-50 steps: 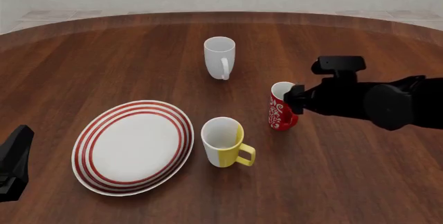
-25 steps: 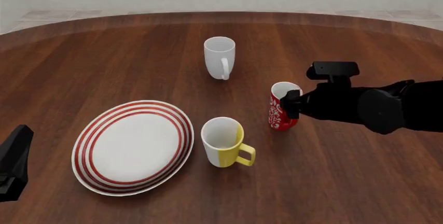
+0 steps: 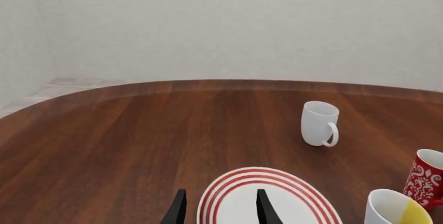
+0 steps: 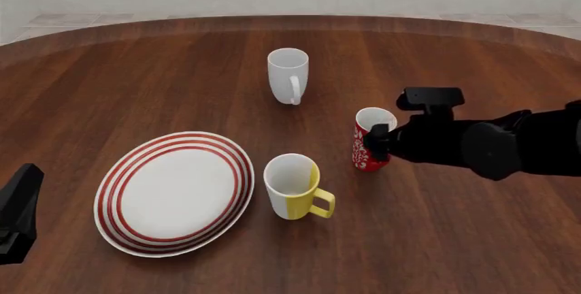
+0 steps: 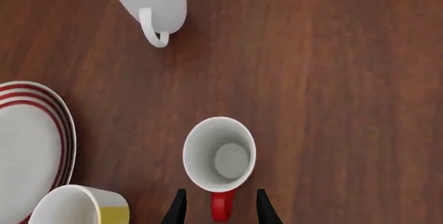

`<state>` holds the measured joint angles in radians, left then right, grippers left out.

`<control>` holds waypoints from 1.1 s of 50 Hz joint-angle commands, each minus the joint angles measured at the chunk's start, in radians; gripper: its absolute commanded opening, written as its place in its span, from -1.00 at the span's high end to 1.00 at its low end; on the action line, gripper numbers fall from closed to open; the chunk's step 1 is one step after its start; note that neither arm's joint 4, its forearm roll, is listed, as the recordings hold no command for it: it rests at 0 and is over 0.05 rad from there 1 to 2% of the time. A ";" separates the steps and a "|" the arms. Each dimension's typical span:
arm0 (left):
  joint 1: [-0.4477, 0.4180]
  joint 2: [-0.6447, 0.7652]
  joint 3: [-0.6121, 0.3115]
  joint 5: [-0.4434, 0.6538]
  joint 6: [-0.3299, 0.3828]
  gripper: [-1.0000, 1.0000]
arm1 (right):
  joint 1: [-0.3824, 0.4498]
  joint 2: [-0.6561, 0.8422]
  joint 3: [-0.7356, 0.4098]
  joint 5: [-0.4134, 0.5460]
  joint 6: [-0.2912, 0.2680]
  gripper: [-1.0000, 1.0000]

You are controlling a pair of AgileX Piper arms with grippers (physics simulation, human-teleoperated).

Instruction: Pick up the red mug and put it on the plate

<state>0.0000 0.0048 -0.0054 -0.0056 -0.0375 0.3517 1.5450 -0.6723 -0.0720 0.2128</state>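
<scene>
1. The red mug (image 5: 219, 154) is seen upright on the worktop (image 4: 436, 239), apart from the plate (image 4: 174, 192).
2. The right tool (image 5: 219, 209) is spread, its fingers straddling the handle.
3. The handle should be pinched squarely before the mug is lifted clear of the yellow-and-white mug (image 4: 292, 186).

right arm (image 4: 508, 145): matte black, bulky rounded joint housings, no markings seen | small black box-shaped camera block on top near wrist | right pincer (image 5: 219, 209): two thin black tapered fingers | left pincer (image 3: 219, 209): same black blade fingers | left arm (image 4: 18, 212): black angular wedge, mostly cropped
</scene>
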 commanded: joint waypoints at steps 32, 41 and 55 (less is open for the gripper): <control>-0.001 0.005 -0.001 -0.002 -0.002 -1.00 | 0.010 0.052 0.019 -0.044 0.022 -1.00; -0.001 0.003 0.000 -0.002 -0.003 -1.00 | 0.007 0.063 0.022 -0.052 0.021 -1.00; 0.001 -0.001 0.003 -0.002 -0.005 -1.00 | -0.007 0.048 0.029 -0.043 0.025 1.00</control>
<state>-0.0002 0.0057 -0.0039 -0.0077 -0.0413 0.3573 1.5981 -0.6515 -0.1193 0.2370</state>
